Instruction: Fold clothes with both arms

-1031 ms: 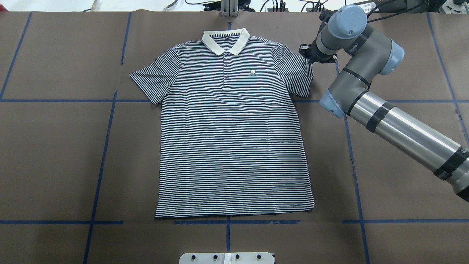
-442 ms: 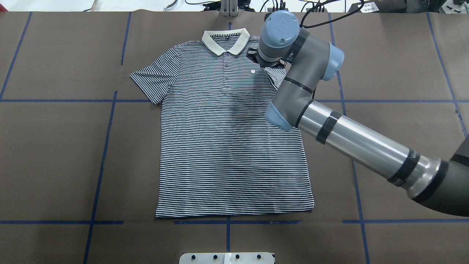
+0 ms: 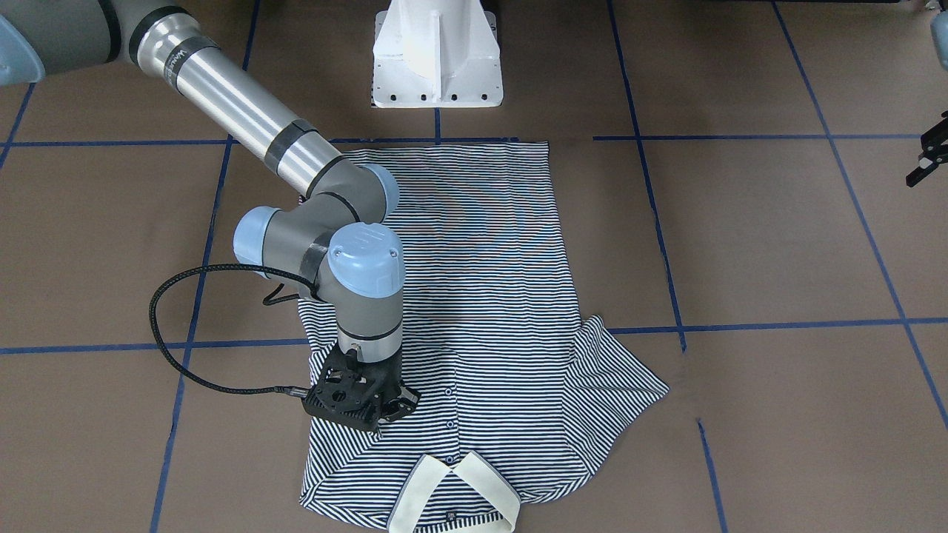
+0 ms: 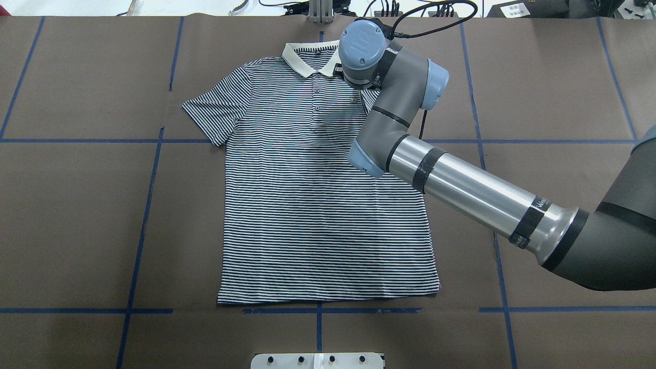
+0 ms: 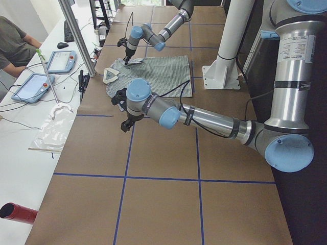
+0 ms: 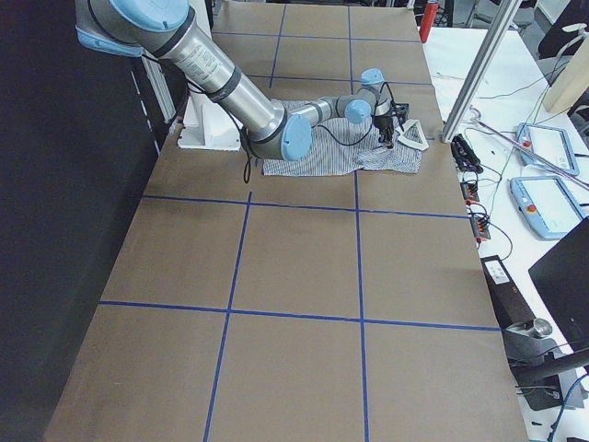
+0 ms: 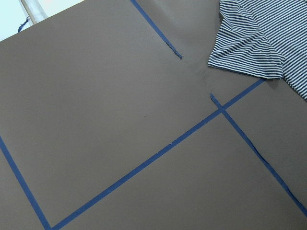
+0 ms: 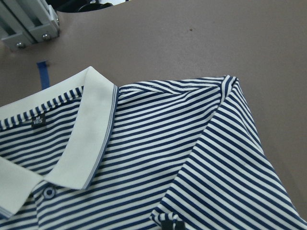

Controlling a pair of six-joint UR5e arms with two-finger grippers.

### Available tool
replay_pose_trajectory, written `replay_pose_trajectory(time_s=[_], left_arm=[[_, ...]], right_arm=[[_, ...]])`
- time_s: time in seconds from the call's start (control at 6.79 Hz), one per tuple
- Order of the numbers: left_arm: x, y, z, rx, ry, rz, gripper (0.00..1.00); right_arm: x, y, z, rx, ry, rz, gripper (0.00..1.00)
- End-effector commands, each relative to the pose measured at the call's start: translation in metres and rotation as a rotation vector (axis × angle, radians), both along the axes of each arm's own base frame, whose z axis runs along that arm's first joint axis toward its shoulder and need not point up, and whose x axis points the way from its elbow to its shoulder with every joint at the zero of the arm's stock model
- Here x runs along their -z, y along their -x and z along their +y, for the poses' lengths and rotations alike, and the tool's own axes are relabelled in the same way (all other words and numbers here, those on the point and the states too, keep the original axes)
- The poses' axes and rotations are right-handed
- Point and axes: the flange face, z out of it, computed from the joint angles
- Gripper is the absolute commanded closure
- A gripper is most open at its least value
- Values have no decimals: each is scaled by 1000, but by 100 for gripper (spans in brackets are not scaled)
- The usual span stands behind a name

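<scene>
The right gripper (image 3: 381,413) is clenched on the hem of the polo shirt's right sleeve (image 8: 230,158), which it holds doubled inward over the chest, just beside the cream collar (image 4: 302,56). On the overhead view's clock face, the collar sits at about 11 o'clock from this gripper. The polo shirt (image 4: 318,205) stretches away toward 6 o'clock, flat on the table (image 4: 77,205), with its long axis running 12 to 6. The left sleeve (image 4: 212,110) lies spread out at roughly 9 o'clock across the placket. The left gripper (image 3: 929,155) hangs well apart beyond that side, and I cannot tell whether it is open or closed. It is the nearer one for the left sleeve, so the matching fold probably falls to it.
</scene>
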Motion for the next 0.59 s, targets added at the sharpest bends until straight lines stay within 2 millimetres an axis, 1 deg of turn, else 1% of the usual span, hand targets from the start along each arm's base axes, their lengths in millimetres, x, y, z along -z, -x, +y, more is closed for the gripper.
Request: replay_pose_trajectory(time_s=[0.0,0.15,0.29,0.44], left_arm=[[-13,-4,-12,17,41,1,0],[-4,-7,-14,92,104,45,0],[-3,-25,-16,146,181,79,1],[2,-82,-47,167,348,110,7]], right_arm=[[22,-20,-9,-18,-29,-46,0],[33,-50,3,31,-8,-135,0],[28,-76,31,65,4,-170,0],[36,-108,61,84,-30,-225,0]])
